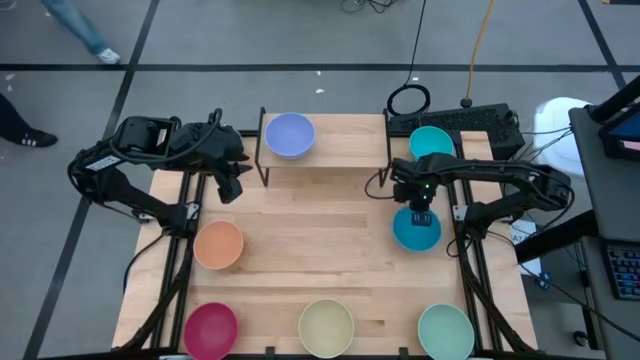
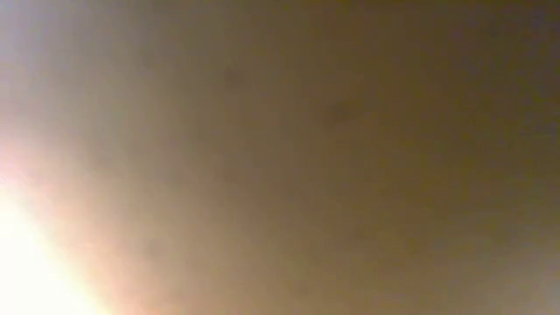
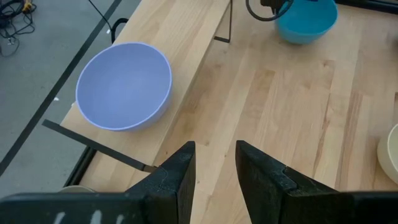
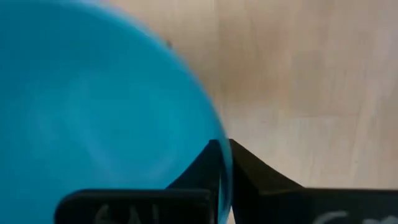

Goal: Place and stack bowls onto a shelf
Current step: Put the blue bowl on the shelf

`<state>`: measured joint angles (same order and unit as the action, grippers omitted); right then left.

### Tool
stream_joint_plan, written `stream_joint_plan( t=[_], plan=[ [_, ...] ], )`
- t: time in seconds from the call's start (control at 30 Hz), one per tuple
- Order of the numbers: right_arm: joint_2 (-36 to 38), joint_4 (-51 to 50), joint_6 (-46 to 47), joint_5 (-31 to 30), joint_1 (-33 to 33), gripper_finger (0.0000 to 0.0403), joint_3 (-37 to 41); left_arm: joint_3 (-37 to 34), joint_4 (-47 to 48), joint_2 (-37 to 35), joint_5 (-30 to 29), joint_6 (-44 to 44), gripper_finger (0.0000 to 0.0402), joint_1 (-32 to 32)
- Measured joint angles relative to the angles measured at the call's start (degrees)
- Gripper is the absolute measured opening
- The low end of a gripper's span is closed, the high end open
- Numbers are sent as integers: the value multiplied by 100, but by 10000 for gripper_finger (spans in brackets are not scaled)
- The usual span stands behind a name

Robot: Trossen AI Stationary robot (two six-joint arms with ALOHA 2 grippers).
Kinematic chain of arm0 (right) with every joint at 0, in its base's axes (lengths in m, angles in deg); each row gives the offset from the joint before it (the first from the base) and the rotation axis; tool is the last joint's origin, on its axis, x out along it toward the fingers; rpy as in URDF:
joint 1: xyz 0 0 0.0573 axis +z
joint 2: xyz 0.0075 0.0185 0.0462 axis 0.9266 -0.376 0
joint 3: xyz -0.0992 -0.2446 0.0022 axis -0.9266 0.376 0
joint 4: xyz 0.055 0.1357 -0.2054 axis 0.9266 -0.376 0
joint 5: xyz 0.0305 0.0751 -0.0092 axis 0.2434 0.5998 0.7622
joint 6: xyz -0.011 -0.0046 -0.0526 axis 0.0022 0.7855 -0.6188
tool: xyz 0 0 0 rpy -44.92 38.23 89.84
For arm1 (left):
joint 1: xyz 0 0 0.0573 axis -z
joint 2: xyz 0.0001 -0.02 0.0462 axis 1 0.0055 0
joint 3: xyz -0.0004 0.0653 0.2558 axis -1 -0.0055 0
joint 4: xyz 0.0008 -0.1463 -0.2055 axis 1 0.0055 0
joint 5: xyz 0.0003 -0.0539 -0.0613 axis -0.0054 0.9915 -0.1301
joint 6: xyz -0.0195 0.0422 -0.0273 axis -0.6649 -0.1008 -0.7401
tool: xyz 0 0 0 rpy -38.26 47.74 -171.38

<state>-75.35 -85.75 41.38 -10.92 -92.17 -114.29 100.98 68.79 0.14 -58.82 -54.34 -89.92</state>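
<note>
The shelf [image 1: 330,150] stands at the table's far middle with a periwinkle bowl [image 1: 289,134] on its left end, also seen in the left wrist view [image 3: 123,84]. My right gripper [image 1: 421,210] is shut on a cyan bowl [image 1: 416,230] right of the shelf, on the tabletop as far as the left wrist view [image 3: 306,20] shows. My left gripper [image 3: 214,163] hangs open above the table, left of the shelf's near corner [image 1: 229,183]. The low view shows only a blur. My right gripper pinches the cyan bowl's rim [image 4: 219,134] on its far side. One finger [image 4: 198,174] is inside the bowl and the other [image 4: 258,177] outside. The fingers come from above and point down.
A second cyan bowl [image 1: 432,142] sits right of the shelf beside a black keyboard [image 1: 470,120]. An orange bowl [image 1: 218,245] lies at the left. Magenta [image 1: 211,330], pale yellow [image 1: 326,328] and mint green [image 1: 446,332] bowls line the near edge. Bare wood lies mid-table.
</note>
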Motion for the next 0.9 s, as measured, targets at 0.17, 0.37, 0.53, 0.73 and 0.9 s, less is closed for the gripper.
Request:
stream_joint_plan(
  t=[0.17,0.37,0.53,0.73,0.9],
  plan=[
    [80,150,21,-13,0,2,-2,0,0,0,-2,-1,120,0],
    [358,-604,235,-146,139,1,-171,0,1,0,0,-29,120,1],
    [550,-1611,543,-596,489,1,-912,0,2,0,0,-27,120,0],
    [583,-2255,796,-1018,779,1,-2421,0,1,0,-1,-25,120,0],
    [350,-2279,789,-2210,938,0,-3778,0,1,0,1,-26,120,0]
  ],
)
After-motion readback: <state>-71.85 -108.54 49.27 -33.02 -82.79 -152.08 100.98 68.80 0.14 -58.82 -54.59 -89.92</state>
